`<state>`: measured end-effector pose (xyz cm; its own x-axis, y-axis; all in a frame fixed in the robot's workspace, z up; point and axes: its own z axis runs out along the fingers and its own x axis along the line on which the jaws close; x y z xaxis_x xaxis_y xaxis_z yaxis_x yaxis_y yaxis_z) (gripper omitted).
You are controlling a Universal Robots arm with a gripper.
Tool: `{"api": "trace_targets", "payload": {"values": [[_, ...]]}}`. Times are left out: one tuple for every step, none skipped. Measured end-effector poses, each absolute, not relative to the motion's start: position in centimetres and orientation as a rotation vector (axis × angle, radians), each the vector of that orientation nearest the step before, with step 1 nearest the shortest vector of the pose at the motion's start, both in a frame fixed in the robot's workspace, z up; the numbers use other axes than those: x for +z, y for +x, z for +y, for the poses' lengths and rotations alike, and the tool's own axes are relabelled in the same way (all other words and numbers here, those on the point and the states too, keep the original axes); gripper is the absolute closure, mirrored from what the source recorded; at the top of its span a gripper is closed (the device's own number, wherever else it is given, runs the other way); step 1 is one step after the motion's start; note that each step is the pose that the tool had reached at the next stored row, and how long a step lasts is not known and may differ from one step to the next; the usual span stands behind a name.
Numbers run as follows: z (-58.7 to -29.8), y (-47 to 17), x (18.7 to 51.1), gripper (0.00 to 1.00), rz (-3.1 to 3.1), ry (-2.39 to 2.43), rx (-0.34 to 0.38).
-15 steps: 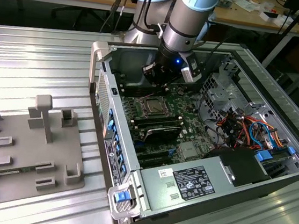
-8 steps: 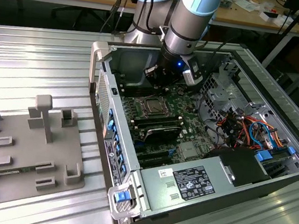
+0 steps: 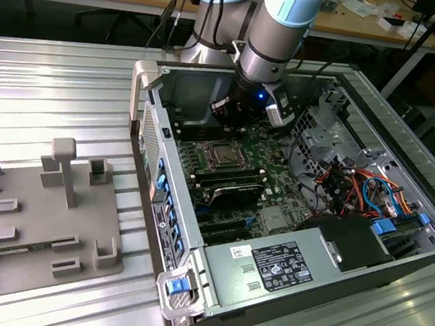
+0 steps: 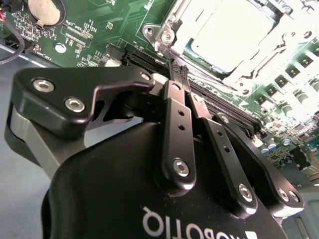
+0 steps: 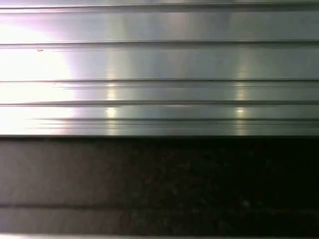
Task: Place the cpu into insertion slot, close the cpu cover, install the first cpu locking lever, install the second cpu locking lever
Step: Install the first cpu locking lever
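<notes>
One pincer (image 4: 178, 69), its fingers pressed together on nothing, is hanging just short of the insertion slot (image 4: 234, 42), where the cpu (image 4: 227, 35) is lying directly beyond its tips, framed by the cpu cover (image 4: 172, 27).

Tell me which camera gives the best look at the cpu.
The second wrist view: the cpu sits close and large, its silver top seated under the cpu cover. The exterior view shows the cpu small, below the gripper.
</notes>
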<state>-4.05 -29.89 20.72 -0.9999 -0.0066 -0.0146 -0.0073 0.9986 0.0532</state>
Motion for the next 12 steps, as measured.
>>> {"api": "trace_targets", "payload": {"values": [[-29.89, -4.01, 20.71, 0.89, 3.126, -0.011, 0.083], [-29.89, -3.98, 20.70, 0.89, 3.126, -0.011, 0.083], [-29.88, -3.94, 20.65, 0.89, 3.126, -0.011, 0.082], [-29.88, -3.92, 20.59, 0.89, 3.126, -0.011, 0.081], [-29.89, -3.92, 20.57, 0.89, 3.126, -0.011, 0.080], [-29.89, -3.92, 20.57, 0.89, 3.126, -0.011, 0.080], [-29.88, -3.91, 20.56, 0.89, 3.126, -0.011, 0.080], [-29.90, -3.91, 20.56, 0.89, 3.126, -0.011, 0.081], [-29.94, -3.90, 20.55, 0.89, 3.126, -0.011, 0.081], [-29.99, -3.91, 20.55, 0.89, 3.126, -0.011, 0.081], [-30.05, -3.92, 20.55, 0.89, 3.126, -0.011, 0.081], [-30.12, -3.98, 20.55, 0.89, 3.126, -0.011, 0.081]]}}
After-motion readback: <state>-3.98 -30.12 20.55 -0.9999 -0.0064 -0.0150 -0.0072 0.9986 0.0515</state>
